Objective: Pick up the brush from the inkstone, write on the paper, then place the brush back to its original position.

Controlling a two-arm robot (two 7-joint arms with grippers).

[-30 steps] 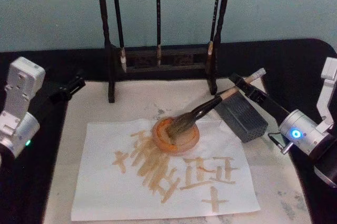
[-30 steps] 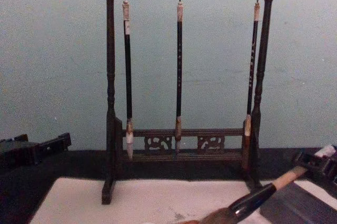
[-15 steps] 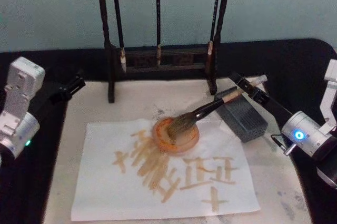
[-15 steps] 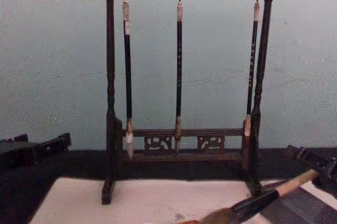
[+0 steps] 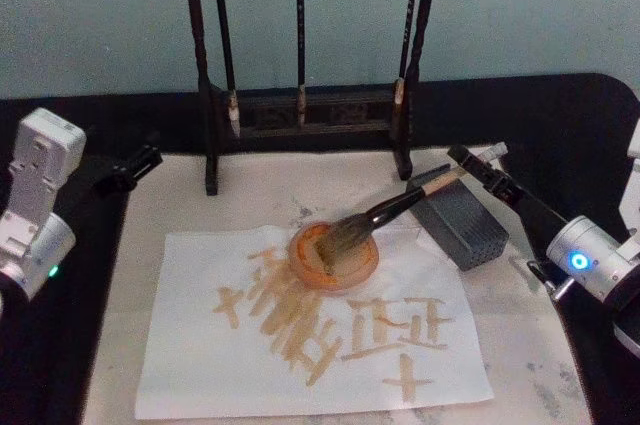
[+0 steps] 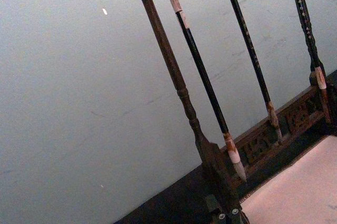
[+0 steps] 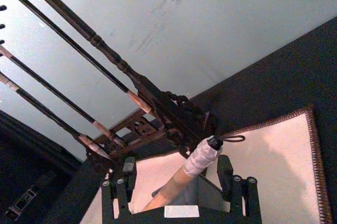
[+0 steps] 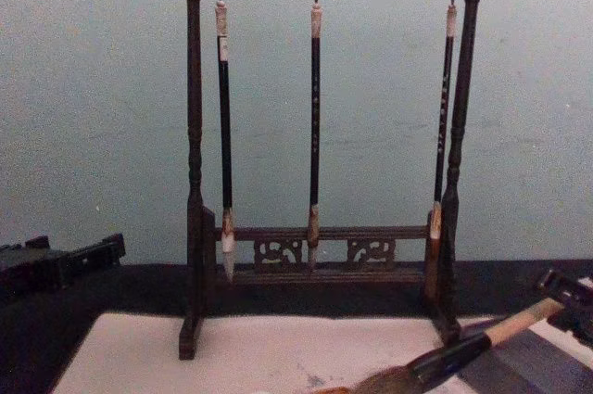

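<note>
The brush lies slanted, its bushy head in an orange dish and its tan handle propped on the dark grey inkstone. My right gripper is at the handle's whitish top end and stands open. In the right wrist view the brush runs through the gap of the right gripper, clear of both fingers. The chest view shows the brush low at the right. The paper is a white sheet with tan strokes, in front of the dish. My left gripper is parked at the far left.
A dark wooden rack with three thin hanging brushes stands behind the dish. The paper, dish and inkstone rest on an off-white mat bordered by black cloth.
My right arm has drawn back to the right and a little lower. The brush handle has sunk slightly onto the inkstone, its head still in the dish. The left arm has not moved.
</note>
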